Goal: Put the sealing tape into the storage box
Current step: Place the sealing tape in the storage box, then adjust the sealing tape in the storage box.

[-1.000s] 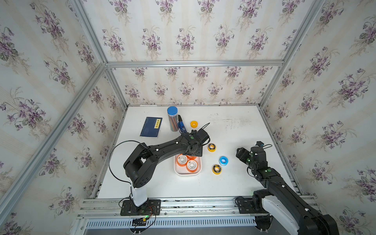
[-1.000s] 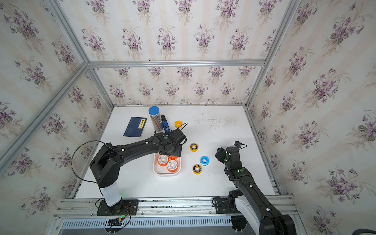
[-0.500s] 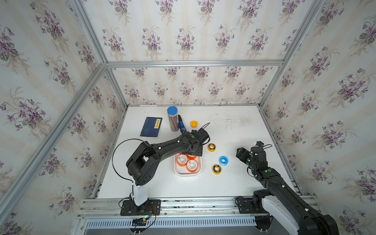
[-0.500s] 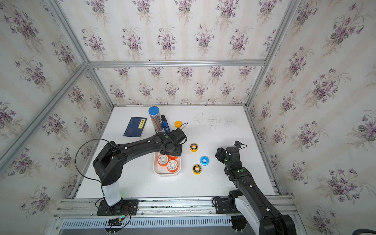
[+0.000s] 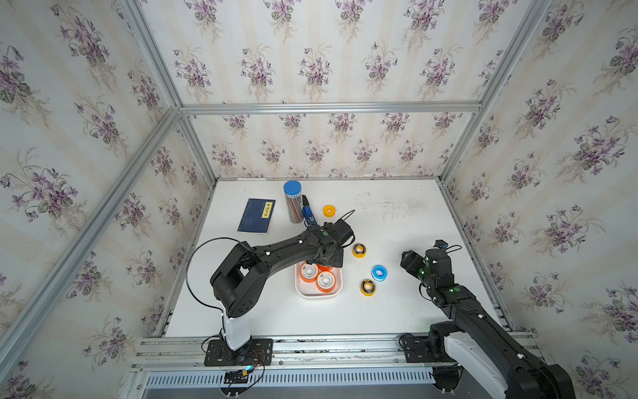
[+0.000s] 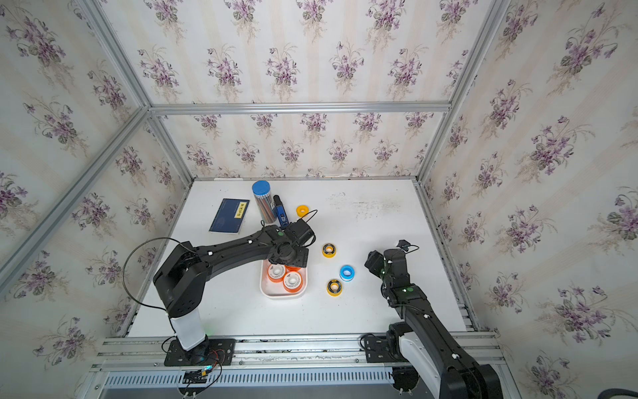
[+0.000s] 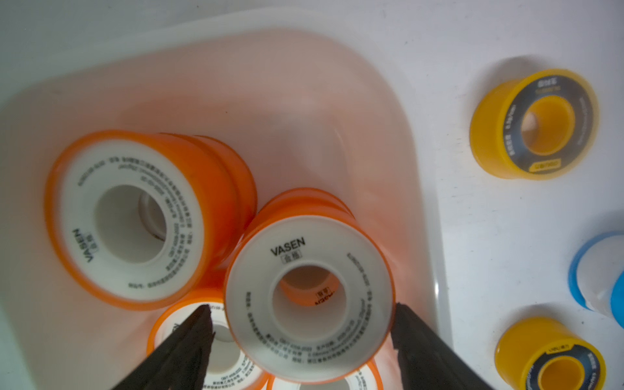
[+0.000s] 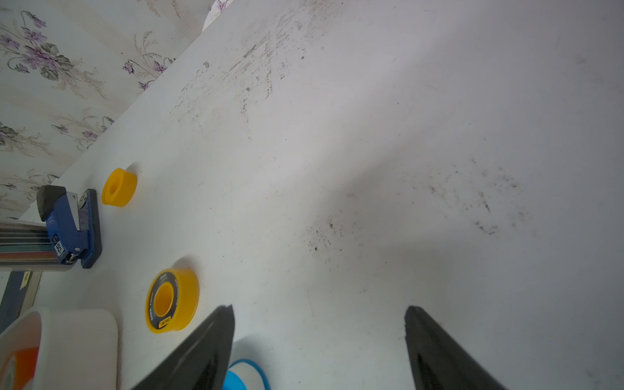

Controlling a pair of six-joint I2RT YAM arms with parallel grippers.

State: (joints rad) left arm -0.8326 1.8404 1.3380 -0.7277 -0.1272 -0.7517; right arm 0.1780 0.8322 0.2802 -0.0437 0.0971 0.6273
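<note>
Orange tape (image 7: 305, 244) within left end effector (image 7: 302, 312)

From above you lose the far end of the storage box (image 5: 317, 294) (image 6: 283, 295): the left arm's wrist (image 5: 326, 252) (image 6: 288, 254) lies over it in both top views, and only an orange sliver (image 5: 324, 267) shows of the spools under it. In the left wrist view the upper orange spool (image 7: 309, 300) covers most of the spool beneath (image 7: 236, 364); its fine print is too blurred to read, and the blue spool (image 7: 594, 273) is cut by the picture's edge. In the right wrist view that blue spool (image 8: 246, 374) sits half behind a finger (image 8: 202, 344) of the right gripper (image 8: 319, 309), and the storage box (image 8: 77, 347), pencil tube (image 8: 27, 244) and booklet (image 8: 13, 293) run off the edge.
</note>
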